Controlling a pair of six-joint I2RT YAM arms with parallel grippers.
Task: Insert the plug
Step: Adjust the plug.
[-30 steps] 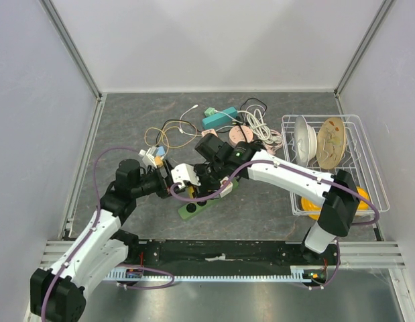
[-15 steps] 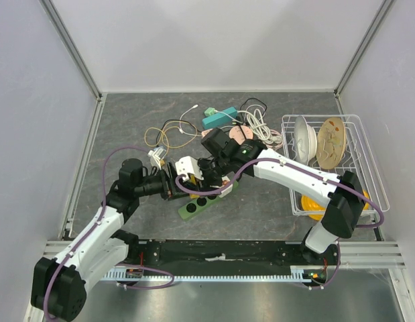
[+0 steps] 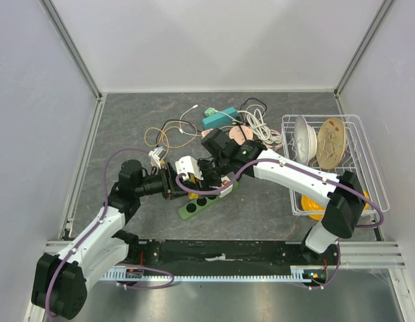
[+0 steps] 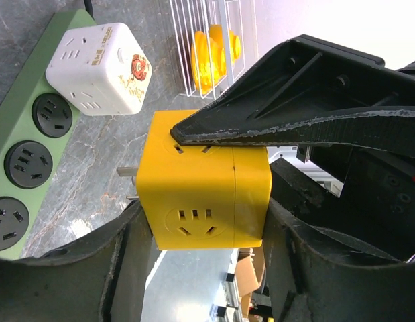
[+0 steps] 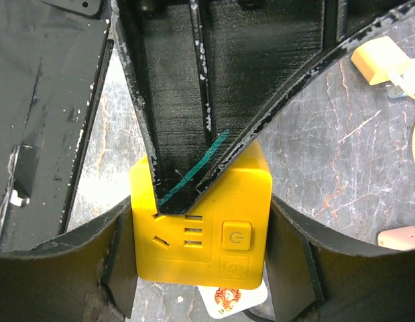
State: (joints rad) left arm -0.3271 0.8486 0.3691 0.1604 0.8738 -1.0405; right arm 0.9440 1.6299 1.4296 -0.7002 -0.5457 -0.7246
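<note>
The left tool (image 4: pixel 206 228) and right tool (image 5: pixel 200 258) both pinch the yellow cube plug (image 4: pixel 200 168) between their fingers. Its prongs face the green power strip (image 4: pixel 23 144) just ahead. The two opposing grips could twist the plug, so the prongs miss the sockets.

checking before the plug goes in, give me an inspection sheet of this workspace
surface: grey stone-look table
job's things: yellow cube plug held near green power strip; white cube sits on the strip
clutter: wire rack with dishes; teal adapter
hands: right hand shut on the yellow cube plug; left hand shut on it too
cables: loose tangle at the back
surroundings: white walls
</note>
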